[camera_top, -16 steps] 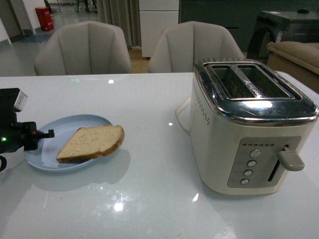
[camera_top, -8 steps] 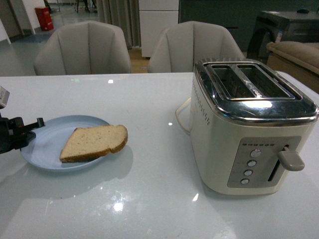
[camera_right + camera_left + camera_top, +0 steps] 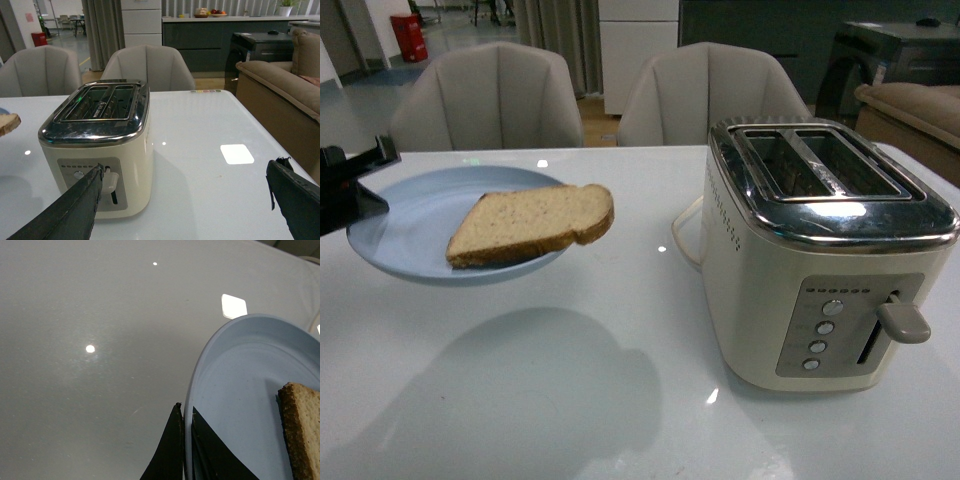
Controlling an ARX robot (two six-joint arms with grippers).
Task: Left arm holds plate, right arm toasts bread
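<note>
1. Front view. The left gripper (image 3: 375,180) is at the far left edge of the scene, with its jaws closed on the left rim of the plate (image 3: 405,215). The plate is held off the table (image 3: 650,300), and its shadow (image 3: 540,390) lies well below it. The bread (image 3: 535,222) lies flat on the plate. Its rounded end overhangs the right rim, pointing toward the toaster (image 3: 760,270). The right arm does not show here.

2. Risk: the bread is unsecured and already past the rim. Any dip of the plate to the right would likely slide it onto the table.

3. Left wrist view. One jaw sits above the rim and one below, biting only the very edge. The bread's crust shows at the plate's other side, apart from the jaws.

4. Risk: this is a thin, one-sided hold with the load well out from it. A nudge or a downward push on the bread could swing the plate in the jaws or pull it free.

5. Right wrist view. The right gripper (image 3: 185,170) is spread wide and empty, near the toaster's lever (image 3: 111,182) end. The slots (image 3: 102,102) are empty. The tip of the bread just shows to the left of the toaster.

6. Risk: the toaster stands between this claw and the bread, so a low reach could clip it. Pinching the overhanging end with downward force would press on the plate. A loose pinch could drop the slice short of the slots.
</note>
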